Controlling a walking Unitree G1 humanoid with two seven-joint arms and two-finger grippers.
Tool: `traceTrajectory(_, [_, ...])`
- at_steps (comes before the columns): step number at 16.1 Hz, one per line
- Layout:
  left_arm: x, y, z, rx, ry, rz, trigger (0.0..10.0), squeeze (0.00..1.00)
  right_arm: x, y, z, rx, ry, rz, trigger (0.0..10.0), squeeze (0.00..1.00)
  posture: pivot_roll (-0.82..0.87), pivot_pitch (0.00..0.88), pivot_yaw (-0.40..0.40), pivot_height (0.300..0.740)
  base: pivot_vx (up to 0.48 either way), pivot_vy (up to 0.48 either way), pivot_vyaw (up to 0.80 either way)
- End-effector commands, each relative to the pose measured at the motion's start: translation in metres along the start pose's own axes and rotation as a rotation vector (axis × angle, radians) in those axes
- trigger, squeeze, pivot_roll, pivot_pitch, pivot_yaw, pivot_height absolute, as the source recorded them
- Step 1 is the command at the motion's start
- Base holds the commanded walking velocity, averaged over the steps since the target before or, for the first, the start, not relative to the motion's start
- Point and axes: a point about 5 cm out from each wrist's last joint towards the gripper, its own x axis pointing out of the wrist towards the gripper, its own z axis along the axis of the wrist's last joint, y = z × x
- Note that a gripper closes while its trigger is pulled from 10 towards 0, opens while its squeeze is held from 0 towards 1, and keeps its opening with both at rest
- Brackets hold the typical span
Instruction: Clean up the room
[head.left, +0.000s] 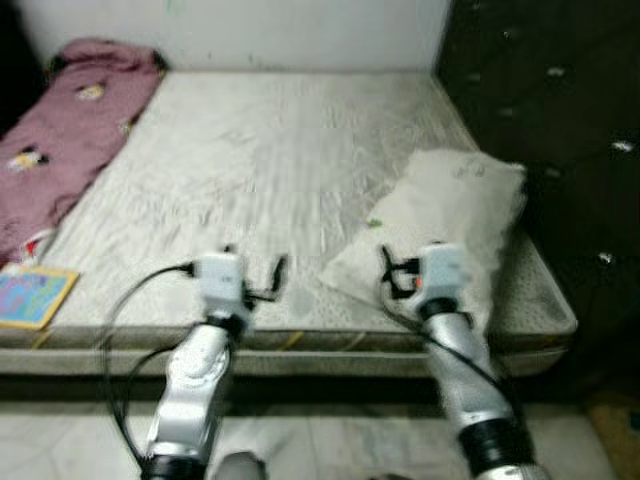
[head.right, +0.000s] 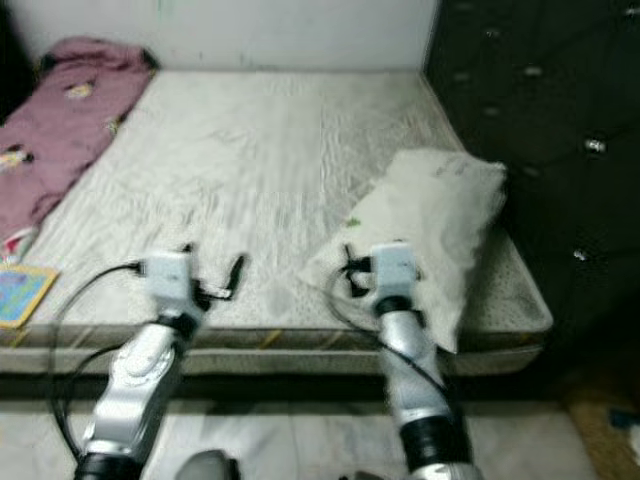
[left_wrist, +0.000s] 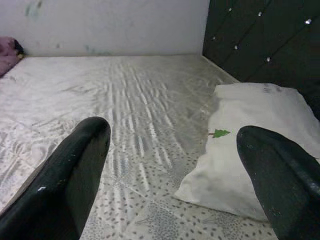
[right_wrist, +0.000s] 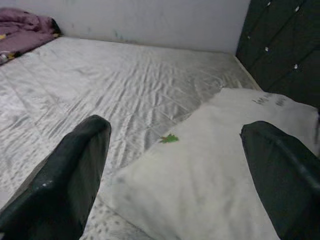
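Left to right: pink blanket (head.left: 62, 130) lay bunched along the far left edge of the bed (head.left: 260, 150), with a colourful book (head.left: 33, 297) at the near left corner, partly over the mattress edge. Left hand (head.left: 262, 280) was raised over the near edge of the bed, fingers spread wide and empty in the left wrist view, with bare mattress and part of the white pillow seen between them. Right hand (head.left: 392, 272) hovered just at the near lower corner of the white pillow (head.left: 450, 220), also released and empty; right wrist view looked straight onto the pillow with its small green leaf mark (right_wrist: 169, 138). Pillow sat skewed on the right side of the bed, beside the dark tufted panel (head.left: 560, 120), its near end close to the mattress edge. Judged next step: grab the pillow. Risks: soft, slack fabric, so a pinch on the corner alone could slip or just drag the cover; pulling toward the robot could tip the pillow off the near edge onto the floor; a one-handed lift would let it sag and swing into the panel. The book overhanging the left corner could get knocked off if the left arm swept that way. Eye views were blurred, so the exact gap between right hand and pillow was unclear
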Motion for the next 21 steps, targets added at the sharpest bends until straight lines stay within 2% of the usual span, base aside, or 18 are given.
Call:
traceTrajectory(1, [0.0007,0.0072,0.0037,0.016,-0.009,0.016,10.0,0.00,0.0025,0.0069,0.0046,0.006,-0.013,0.015,10.0,0.00,0.02,0.048,-0.023,0.740,0.270,0.000,0.00])
traceTrajectory(21, [0.0015,0.0066,0.0029,0.017,-0.004,0.013,10.0,0.00,0.0031,0.0067,0.0055,0.003,-0.017,0.017,10.0,0.00,0.02,0.049,-0.024,0.740,0.289,0.000,0.00])
